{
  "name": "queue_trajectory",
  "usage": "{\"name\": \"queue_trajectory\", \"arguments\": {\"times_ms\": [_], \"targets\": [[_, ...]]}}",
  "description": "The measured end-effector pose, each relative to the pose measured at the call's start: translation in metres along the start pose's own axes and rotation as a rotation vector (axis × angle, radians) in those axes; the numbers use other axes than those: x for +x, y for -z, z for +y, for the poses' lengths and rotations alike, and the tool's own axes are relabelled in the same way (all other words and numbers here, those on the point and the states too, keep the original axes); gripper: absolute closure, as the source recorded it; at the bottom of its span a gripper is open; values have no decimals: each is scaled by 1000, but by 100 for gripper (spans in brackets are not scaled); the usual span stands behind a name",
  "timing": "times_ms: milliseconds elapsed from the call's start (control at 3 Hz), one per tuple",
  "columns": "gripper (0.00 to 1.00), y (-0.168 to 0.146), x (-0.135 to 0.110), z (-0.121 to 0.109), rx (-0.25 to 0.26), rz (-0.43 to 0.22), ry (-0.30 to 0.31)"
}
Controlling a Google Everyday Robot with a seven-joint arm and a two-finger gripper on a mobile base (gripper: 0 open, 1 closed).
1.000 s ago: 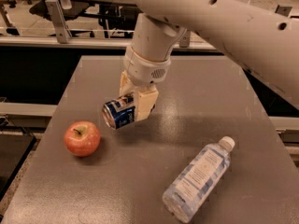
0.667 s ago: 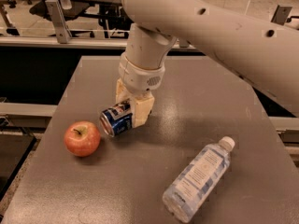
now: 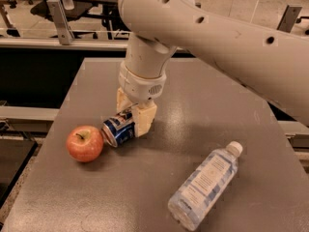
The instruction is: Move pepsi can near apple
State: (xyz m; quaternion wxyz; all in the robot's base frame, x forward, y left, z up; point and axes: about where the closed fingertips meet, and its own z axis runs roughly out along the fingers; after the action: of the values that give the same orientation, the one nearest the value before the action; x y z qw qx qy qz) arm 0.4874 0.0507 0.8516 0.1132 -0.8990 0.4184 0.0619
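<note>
The dark-blue pepsi can lies on its side, low over the grey table, its silver end right beside the apple. The red-orange apple sits at the table's left front. My gripper reaches down from the big white arm and is opening around the pepsi can, its cream fingers on either side of the can's right half. I cannot tell whether the can touches the apple or the table.
A clear plastic water bottle with a white cap lies on its side at the front right of the table. Office chairs and metal rails stand beyond the table's far edge. The table's left edge runs close to the apple.
My gripper has moved down and to the left with the pepsi can in it. The can now sits right beside the apple. The apple and the bottle have not moved.
</note>
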Motion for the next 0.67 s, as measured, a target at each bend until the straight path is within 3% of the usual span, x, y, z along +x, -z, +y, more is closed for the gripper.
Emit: {"name": "queue_trajectory", "arguments": {"times_ms": [333, 667], "targets": [[9, -5, 0, 1, -4, 9, -6], [0, -5, -1, 1, -3, 9, -5]]}}
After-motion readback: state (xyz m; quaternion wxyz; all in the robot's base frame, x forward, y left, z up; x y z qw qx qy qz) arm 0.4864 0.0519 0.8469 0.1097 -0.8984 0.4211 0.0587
